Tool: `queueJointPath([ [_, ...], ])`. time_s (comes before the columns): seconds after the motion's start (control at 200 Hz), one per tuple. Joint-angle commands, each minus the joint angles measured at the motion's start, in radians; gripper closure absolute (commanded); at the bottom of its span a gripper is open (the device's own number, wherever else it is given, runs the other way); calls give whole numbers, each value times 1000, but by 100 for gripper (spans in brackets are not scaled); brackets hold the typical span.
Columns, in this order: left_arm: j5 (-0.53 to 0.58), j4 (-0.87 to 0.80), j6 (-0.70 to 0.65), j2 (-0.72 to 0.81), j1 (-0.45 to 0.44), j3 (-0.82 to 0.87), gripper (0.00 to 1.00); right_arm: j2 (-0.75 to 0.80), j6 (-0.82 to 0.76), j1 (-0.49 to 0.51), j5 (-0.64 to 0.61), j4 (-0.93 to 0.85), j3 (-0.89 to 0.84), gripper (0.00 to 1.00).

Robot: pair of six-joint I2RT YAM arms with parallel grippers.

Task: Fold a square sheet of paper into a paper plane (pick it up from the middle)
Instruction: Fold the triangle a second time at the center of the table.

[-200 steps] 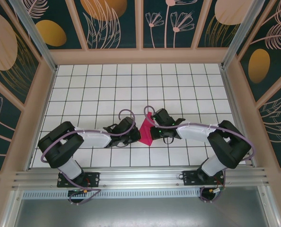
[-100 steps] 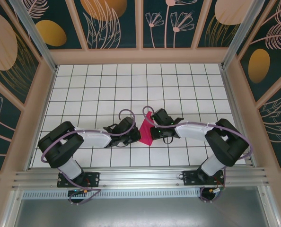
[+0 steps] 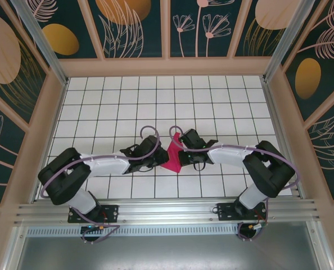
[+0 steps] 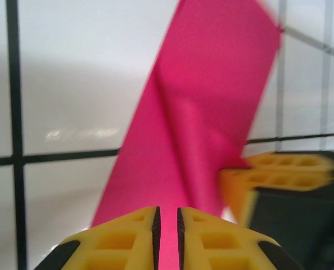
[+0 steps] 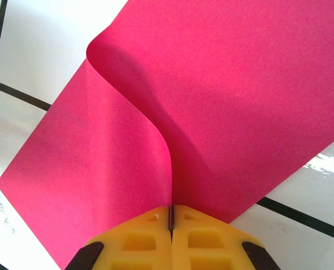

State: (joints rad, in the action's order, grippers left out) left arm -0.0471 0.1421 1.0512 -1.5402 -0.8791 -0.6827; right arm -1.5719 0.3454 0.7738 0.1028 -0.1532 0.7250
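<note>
The right claw (image 5: 171, 215) is closed, and its two yellow fingers pinch an edge of the pink sheet of paper (image 5: 240, 101). From this grip the paper rises in a soft curl. One part bends over to the left and the larger part spreads flat to the right. The left claw (image 4: 167, 218) stands at the opposite side of the sheet. Its yellow fingers are almost together, with only a thin slit between them, and pink colour shows inside the slit. Whether they really press the paper or are only around it, I cannot tell. In the left wrist view the sheet looks like a long folded band with a crease along the middle, and the right claw holds it at its right edge.

Seen from above, the two claws meet near the centre of the tabletop (image 3: 127, 107), a little toward the near side. The sheet lies between them as a small narrow pink shape. Each arm carries a thin purple cable (image 3: 150, 134) that makes a loop over the wrist.

The tabletop is white with a grid of dark lines, like tiles, and it shines a little. A light wooden frame (image 3: 167, 66) goes around it. Behind the frame the walls (image 3: 139, 28) are dark teal panels with drawings of pale plants and orange ovals. At the near edge there is a grey metal rail (image 3: 167, 209) where the arm bases are fixed.
</note>
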Motion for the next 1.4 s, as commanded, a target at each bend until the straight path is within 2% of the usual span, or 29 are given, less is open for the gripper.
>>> queueJointPath([
  [0.0, 42, 34, 12, 40, 3, -36, 82, -24, -14, -2, 6, 1, -13, 99],
  [0.185, -42, 218, 93, -32, 11, -18, 89, -23, -4, -3, 17, 18, -26, 99],
  [0.37, -45, 286, 143, -88, 28, -6, 97, -25, 1, -4, 24, 29, -34, 99],
  [0.631, -49, 272, 134, -152, 37, -31, 99, -31, 5, -4, 29, 39, -37, 99],
  [0.946, -84, 340, 130, -230, 38, -37, 97, -38, 3, -5, 31, 33, -30, 99],
  [1.246, -58, 266, 128, -268, 39, -29, 98, -35, 12, -6, 35, 42, -30, 98],
  [1.396, -60, 279, 138, -274, 39, 8, 99, -33, 30, -8, 55, 55, -17, 95],
])
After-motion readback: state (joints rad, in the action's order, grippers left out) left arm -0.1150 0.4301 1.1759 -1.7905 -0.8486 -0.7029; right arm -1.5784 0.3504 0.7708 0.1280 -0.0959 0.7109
